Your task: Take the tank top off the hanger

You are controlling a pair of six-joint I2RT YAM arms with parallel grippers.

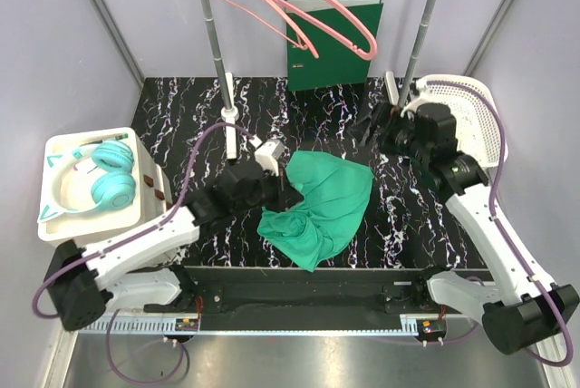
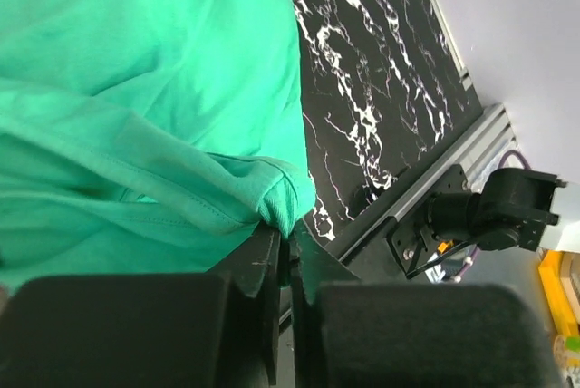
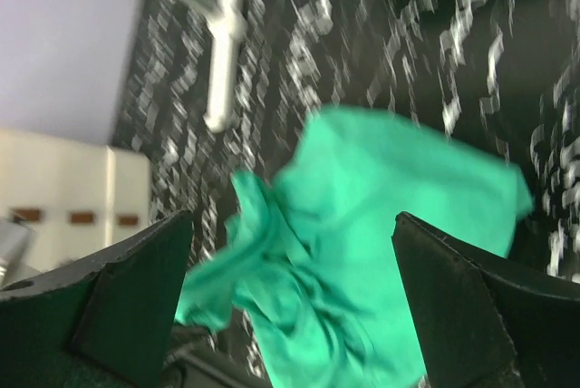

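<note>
Your green top [image 1: 322,207] is lying in a crumpled heap in the middle of the black table [image 1: 181,125]. It is not hanging on anything. The two pink hangers [image 1: 370,46] are hanging bare on the rack [image 1: 210,25] at the back, well apart from the top. A green binder [image 1: 340,66] is standing behind them.

Your left gripper [image 2: 285,257] is sitting at the left edge of the top. Its jaws are squeezing close together, and they are pinching the folded hem of the top right at their tips.

Your right gripper [image 3: 292,225] is hanging above the table on the right, near the white basket [image 1: 471,116]. Its jaws are spreading wide and holding nothing. Its own camera is blurry, but it is showing the top lying below.

On the left, teal headphones [image 1: 113,184] are resting in a white tray [image 1: 54,225].
</note>
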